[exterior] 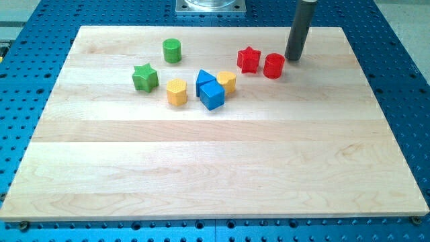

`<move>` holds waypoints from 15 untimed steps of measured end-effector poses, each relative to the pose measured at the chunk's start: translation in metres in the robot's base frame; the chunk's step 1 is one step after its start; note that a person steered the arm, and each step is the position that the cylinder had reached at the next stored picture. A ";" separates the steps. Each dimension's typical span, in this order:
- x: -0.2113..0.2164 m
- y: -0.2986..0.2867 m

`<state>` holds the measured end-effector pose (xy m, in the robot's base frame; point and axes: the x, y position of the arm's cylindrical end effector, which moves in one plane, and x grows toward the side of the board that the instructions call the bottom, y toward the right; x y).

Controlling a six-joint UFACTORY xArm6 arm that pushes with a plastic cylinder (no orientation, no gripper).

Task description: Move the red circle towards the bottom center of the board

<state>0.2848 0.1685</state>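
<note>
The red circle (273, 66) is a short red cylinder standing near the view's top right of the wooden board (215, 168). My tip (293, 58) is on the board just to the right of and slightly above the red circle, very close to it; I cannot tell whether it touches. A red star (248, 59) sits just left of the red circle.
A green cylinder (172, 50) and a green star (144, 77) are at the top left. A yellow block (177, 92), a second yellow block (227, 81) and two blue blocks (209, 90) cluster near the top centre. A metal base (210, 6) is at the top edge.
</note>
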 end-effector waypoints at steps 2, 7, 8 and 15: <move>-0.050 -0.002; 0.147 -0.042; 0.139 -0.042; 0.246 -0.156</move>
<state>0.5305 0.0120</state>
